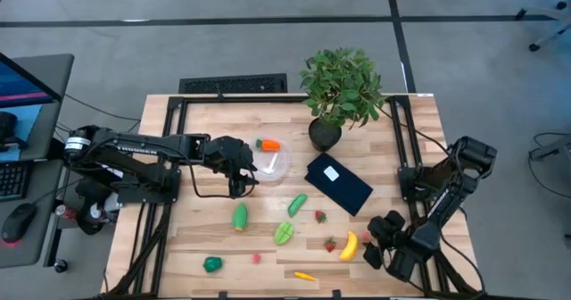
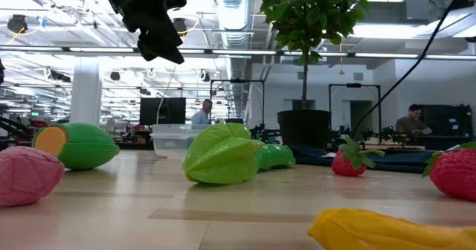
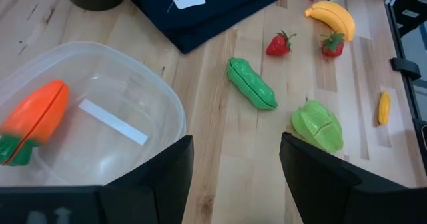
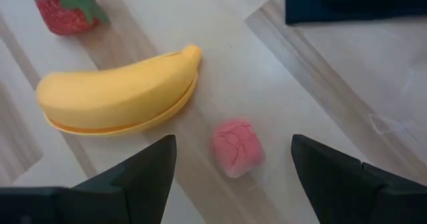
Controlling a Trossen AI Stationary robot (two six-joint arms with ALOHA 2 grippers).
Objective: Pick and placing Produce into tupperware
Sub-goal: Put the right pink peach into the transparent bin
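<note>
The clear round tupperware stands mid-table with an orange carrot lying inside it. My left gripper hovers open just left of the tupperware's near rim, with nothing between its fingers. Loose produce lies on the wood: a cucumber, a green starfruit-like piece, strawberries and a yellow banana. My right gripper is open at the near right, pointing steeply down. Its fingers stand either side of a small pink piece beside the banana, above it and not touching.
A potted plant stands at the far side, with a dark blue flat rectangle with a white label in front of it. More produce lies near the front edge: a green pepper and a small orange piece. Black frame rails run along both table sides.
</note>
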